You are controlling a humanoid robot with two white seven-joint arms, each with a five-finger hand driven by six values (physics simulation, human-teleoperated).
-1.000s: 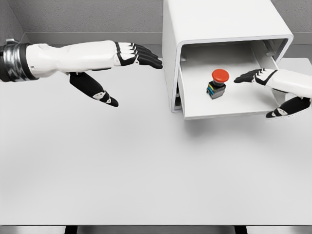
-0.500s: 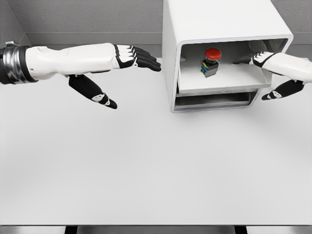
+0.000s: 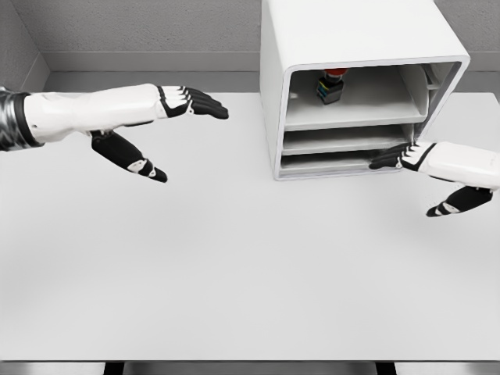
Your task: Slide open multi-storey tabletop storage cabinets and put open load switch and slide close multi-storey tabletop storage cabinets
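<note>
The load switch (image 3: 330,84) stood upright on the top drawer of the storage cabinet (image 3: 351,47), its red button uppermost and partly hidden under the cabinet's roof, its long axis vertical. The drawers below it showed nothing inside. The right robot hand (image 3: 402,156) lay at the cabinet's lower front, fingers extended, grasping nothing. The left robot hand (image 3: 187,105) hovered over the table (image 3: 234,266), left of the cabinet, fingers spread and empty.

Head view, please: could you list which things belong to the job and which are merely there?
Job:
storage cabinet, trays pushed in
load switch on the top tray
right robot hand at the lower trays, fingers extended
left robot hand, open, over the table

Merely there:
table
grey wall
</note>
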